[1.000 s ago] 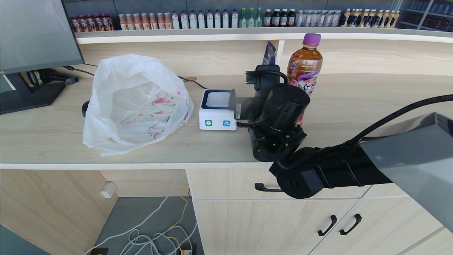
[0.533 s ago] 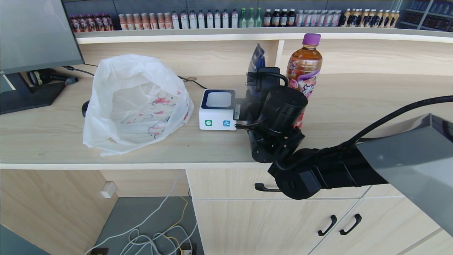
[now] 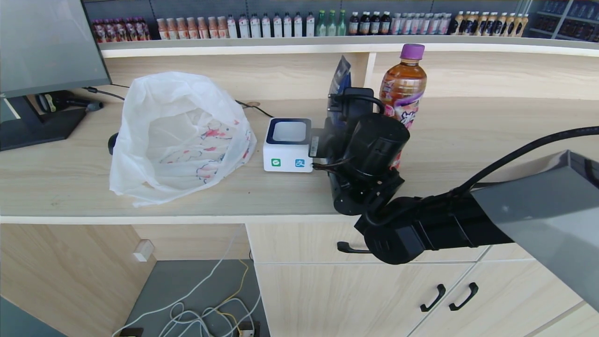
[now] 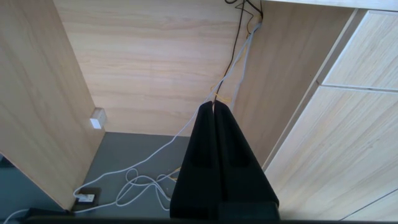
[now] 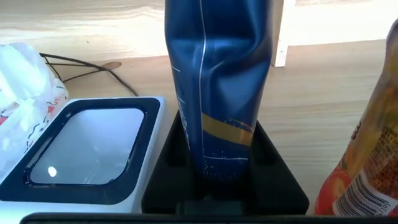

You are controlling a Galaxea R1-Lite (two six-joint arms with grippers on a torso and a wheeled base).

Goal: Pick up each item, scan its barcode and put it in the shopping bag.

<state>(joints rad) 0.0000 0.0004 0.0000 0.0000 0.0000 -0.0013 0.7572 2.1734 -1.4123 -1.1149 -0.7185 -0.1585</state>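
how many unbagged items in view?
2: blue packet clamped in the right gripper beside the scanner; bottle standing on the counter behind that arm. Shopping bag inside is unclear, may hide more.

I am looking across a light wooden bench [image 3: 70, 182], where a dark monitor [image 3: 47, 42] is standing at the far left. A row of bottles [image 3: 281, 25] is lining the shelf behind. Below, white cables [image 3: 196, 309] are lying looped on the grey floor, beside cabinet doors with black handles [image 3: 433, 298].
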